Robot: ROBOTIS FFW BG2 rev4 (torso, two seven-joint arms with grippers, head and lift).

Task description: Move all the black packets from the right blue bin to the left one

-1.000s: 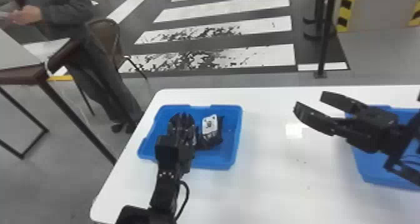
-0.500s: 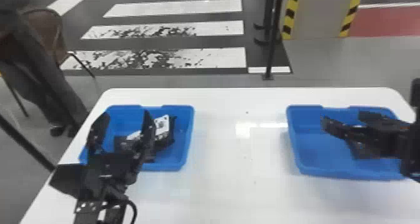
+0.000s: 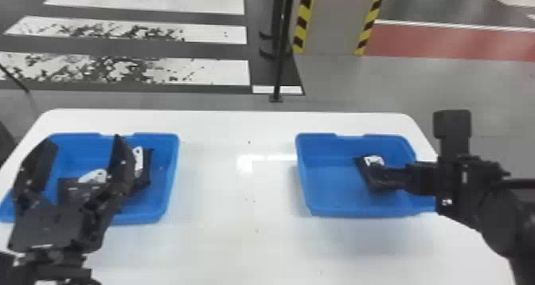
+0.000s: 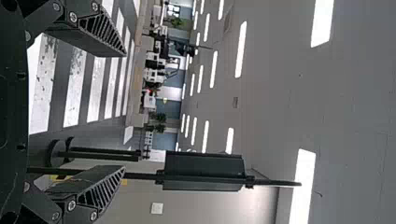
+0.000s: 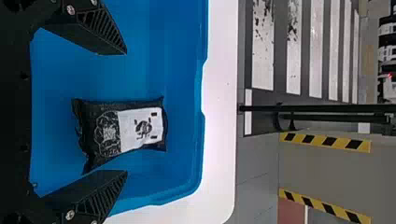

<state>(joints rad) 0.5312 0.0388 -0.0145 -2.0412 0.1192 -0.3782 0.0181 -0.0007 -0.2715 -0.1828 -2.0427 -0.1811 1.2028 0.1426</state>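
In the head view my left gripper stands open at the left blue bin, partly covering two black packets, one with a white label and another nearer. The open left gripper has nothing between its fingers in its wrist view. My right gripper reaches in from the right over the right blue bin, where a black packet lies partly behind it. Seen from the right wrist, that packet lies on the bin floor, ahead of the open right gripper.
Both bins stand on a white table, well apart. Beyond its far edge are a dark pole on the floor and a panel with yellow-black striped edges.
The head view has swung right. My left gripper has opened and drawn back from the left bin's packets. My right gripper has gone from beside the right bin to over its packet.
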